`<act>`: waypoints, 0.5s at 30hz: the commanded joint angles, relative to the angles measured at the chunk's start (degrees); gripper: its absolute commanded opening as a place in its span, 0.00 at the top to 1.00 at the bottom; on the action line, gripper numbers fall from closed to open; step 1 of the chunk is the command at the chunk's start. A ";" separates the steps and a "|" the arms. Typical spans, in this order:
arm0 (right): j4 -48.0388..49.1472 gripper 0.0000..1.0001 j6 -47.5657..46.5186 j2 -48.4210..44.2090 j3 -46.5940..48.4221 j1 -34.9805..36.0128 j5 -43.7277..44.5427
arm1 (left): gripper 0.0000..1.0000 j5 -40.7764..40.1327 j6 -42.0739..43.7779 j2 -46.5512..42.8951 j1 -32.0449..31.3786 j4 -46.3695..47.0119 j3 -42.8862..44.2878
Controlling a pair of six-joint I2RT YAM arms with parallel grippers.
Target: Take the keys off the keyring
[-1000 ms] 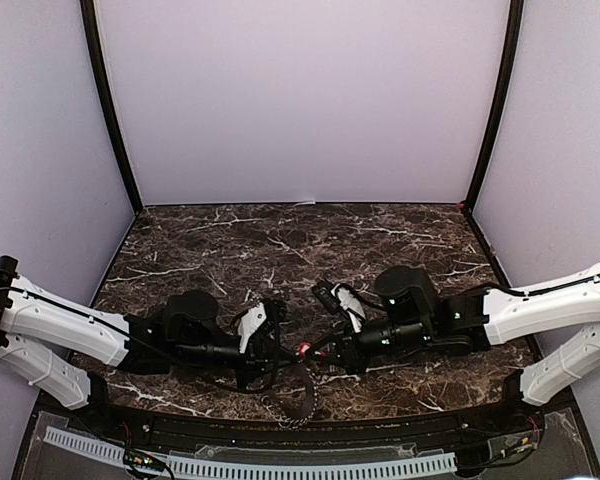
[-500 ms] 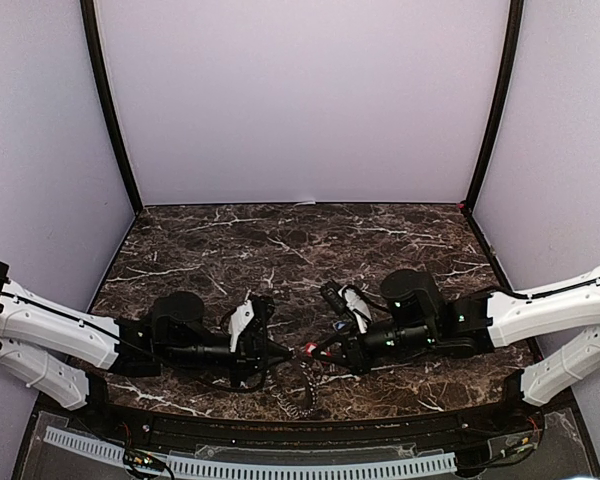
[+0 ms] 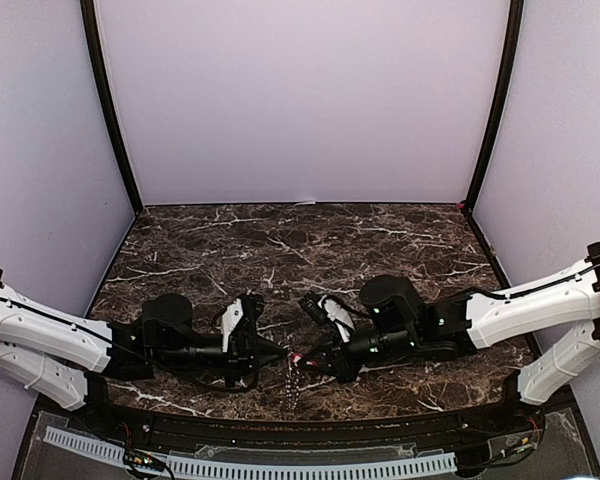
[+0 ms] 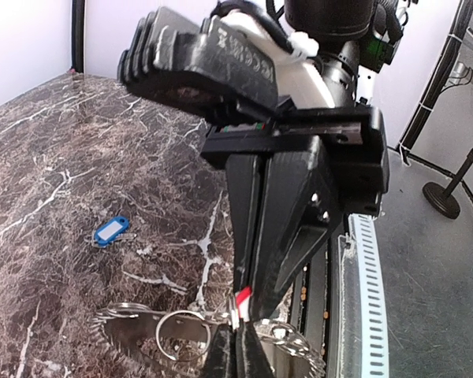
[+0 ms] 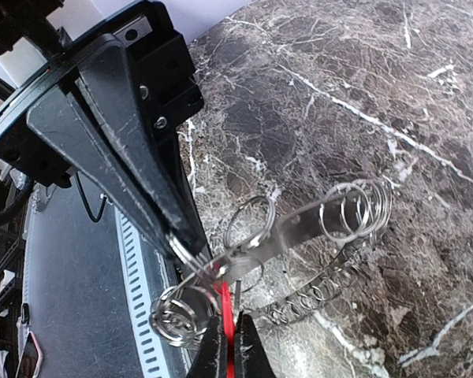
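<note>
Pinching red key [image 5: 224,298], R end effector [image 5: 229,337].

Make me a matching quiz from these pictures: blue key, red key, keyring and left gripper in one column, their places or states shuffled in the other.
Column one:
1 blue key
2 red key
3 keyring
4 left gripper

Column two:
A pinched in the right gripper
B lying alone on the table
C shut on a thin wire loop
D dangling where both grippers meet

Pairs: 1-B, 2-A, 3-D, 4-C.
</note>
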 commanded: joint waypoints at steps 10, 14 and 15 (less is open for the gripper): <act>3.01 1.00 -1.26 1.15 1.55 1.47 -0.34 | 1.00 0.89 -3.38 1.05 0.69 19.64 -1.35; 3.55 1.00 -0.32 -1.13 -0.40 1.53 3.99 | 1.00 1.18 -5.14 2.40 0.86 22.65 -3.06; 3.83 1.00 0.09 -1.90 -1.08 1.53 5.68 | 1.00 1.35 -5.61 2.83 0.86 23.39 -4.00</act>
